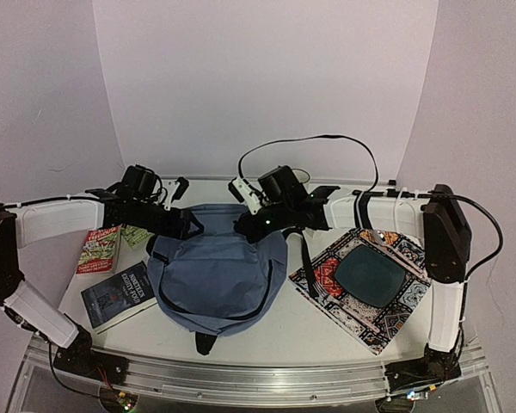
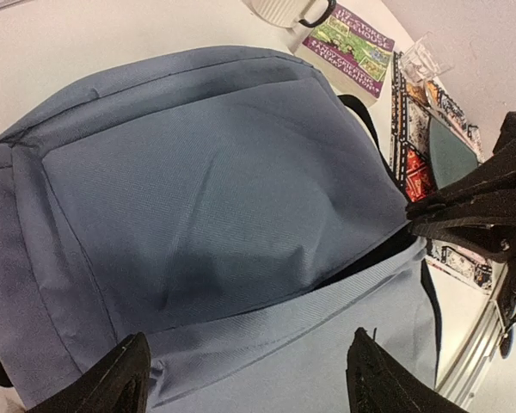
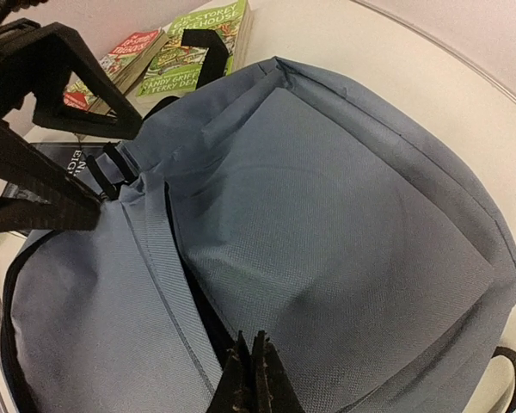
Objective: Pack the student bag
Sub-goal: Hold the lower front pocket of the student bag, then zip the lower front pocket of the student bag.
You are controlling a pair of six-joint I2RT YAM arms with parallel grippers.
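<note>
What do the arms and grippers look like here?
Both arms are alike: white link covers between black joints, seen on the left arm and right arm. A black cable loops above the right arm. The left gripper and right gripper are black, with tapering fingers.

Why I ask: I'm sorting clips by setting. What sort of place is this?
Likely a robot lab bench, not a classroom: robot arms bolted to a metal rail, a plain white backdrop, and the student bag laid out with books.
</note>
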